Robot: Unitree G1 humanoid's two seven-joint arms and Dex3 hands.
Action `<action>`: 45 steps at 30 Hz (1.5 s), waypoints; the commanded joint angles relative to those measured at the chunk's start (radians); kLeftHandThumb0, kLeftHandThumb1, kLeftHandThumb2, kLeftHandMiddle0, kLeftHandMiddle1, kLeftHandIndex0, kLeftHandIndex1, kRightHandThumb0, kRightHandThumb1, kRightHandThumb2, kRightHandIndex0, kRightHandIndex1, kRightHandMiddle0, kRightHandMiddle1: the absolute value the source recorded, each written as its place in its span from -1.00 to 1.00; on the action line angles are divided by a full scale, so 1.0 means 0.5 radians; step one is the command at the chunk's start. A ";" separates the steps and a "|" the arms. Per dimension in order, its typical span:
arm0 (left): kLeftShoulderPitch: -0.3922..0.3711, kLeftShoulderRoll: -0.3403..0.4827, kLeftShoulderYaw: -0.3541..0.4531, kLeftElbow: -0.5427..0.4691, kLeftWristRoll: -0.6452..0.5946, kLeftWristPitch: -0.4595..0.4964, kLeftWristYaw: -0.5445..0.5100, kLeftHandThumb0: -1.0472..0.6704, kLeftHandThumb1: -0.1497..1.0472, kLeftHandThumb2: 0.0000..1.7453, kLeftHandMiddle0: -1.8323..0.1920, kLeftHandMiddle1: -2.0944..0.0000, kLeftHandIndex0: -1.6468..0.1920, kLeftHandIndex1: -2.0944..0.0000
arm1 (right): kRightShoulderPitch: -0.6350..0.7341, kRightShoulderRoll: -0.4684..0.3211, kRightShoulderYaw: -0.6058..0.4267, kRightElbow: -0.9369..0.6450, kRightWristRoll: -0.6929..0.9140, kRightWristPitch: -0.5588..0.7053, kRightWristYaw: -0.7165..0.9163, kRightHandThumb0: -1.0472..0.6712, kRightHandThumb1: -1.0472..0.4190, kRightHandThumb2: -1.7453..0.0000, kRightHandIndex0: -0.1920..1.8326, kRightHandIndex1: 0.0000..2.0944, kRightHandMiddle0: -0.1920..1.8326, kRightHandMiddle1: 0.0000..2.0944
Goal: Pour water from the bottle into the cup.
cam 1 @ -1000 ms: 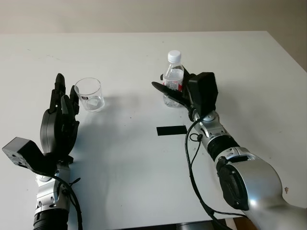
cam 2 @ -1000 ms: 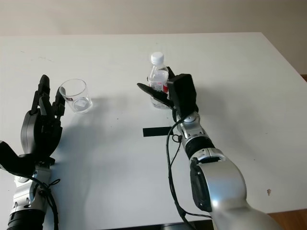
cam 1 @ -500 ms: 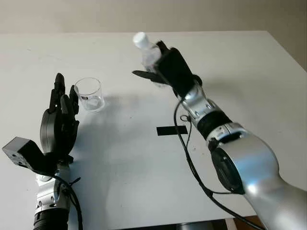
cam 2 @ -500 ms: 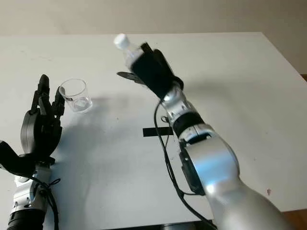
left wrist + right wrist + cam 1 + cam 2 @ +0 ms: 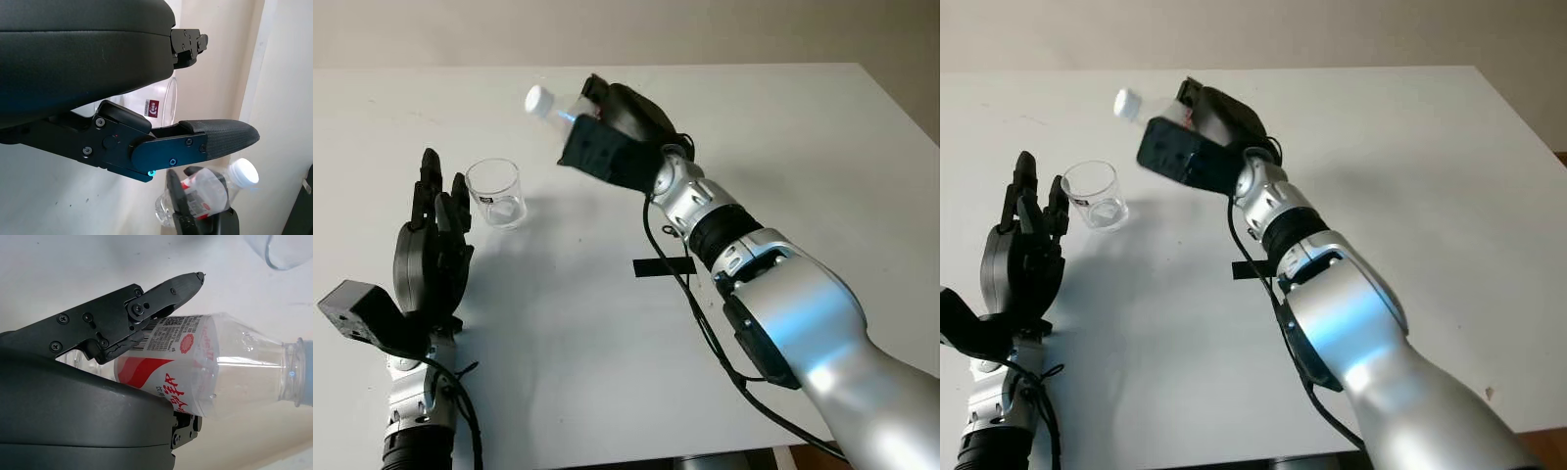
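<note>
My right hand (image 5: 607, 122) is shut on a clear plastic bottle (image 5: 210, 367) with a red and white label and a white cap (image 5: 538, 99). It holds the bottle tilted in the air, the capped end pointing left, above and to the right of the cup. A clear glass cup (image 5: 496, 193) stands upright on the white table (image 5: 803, 127), just right of my left hand (image 5: 435, 235). That hand is open with its fingers pointing away from me, close beside the cup without touching it. The left wrist view has the cup (image 5: 161, 103) behind the fingers and the tilted bottle (image 5: 205, 193) beyond.
A short strip of black tape (image 5: 663, 265) lies on the table under my right forearm. The table's right edge (image 5: 901, 108) runs off toward a brown floor. A pale wall stands behind the far edge.
My right hand has lifted the bottle off the table, carried it left toward the cup and tilted it over. The left hand and cup have stayed put.
</note>
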 commanded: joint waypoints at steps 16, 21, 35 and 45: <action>0.018 -0.062 -0.014 0.098 -0.003 -0.086 -0.026 -0.80 1.00 -0.36 0.82 1.00 0.89 1.00 | -0.204 0.097 0.466 0.049 -0.467 0.215 -0.017 -0.17 -0.92 0.94 -0.42 1.00 -0.72 0.33; 0.026 -0.078 -0.023 0.086 -0.007 -0.073 -0.022 -0.80 1.00 -0.36 0.82 1.00 0.89 1.00 | -0.254 0.157 0.553 0.056 -0.536 0.284 -0.044 -0.18 -0.88 0.94 -0.41 1.00 -0.71 0.07; 0.007 -0.122 -0.023 0.160 -0.006 -0.105 -0.019 -0.78 1.00 -0.34 0.86 1.00 0.88 1.00 | -0.339 0.211 0.604 0.060 -0.561 0.286 -0.027 -0.36 -0.85 0.94 -0.43 1.00 -0.60 0.03; 0.015 -0.111 -0.016 0.175 -0.007 -0.129 -0.033 -0.79 1.00 -0.34 0.86 1.00 0.89 1.00 | -0.332 0.146 0.676 0.061 -0.633 0.237 -0.146 -0.15 -0.88 0.93 -0.47 1.00 -0.61 0.20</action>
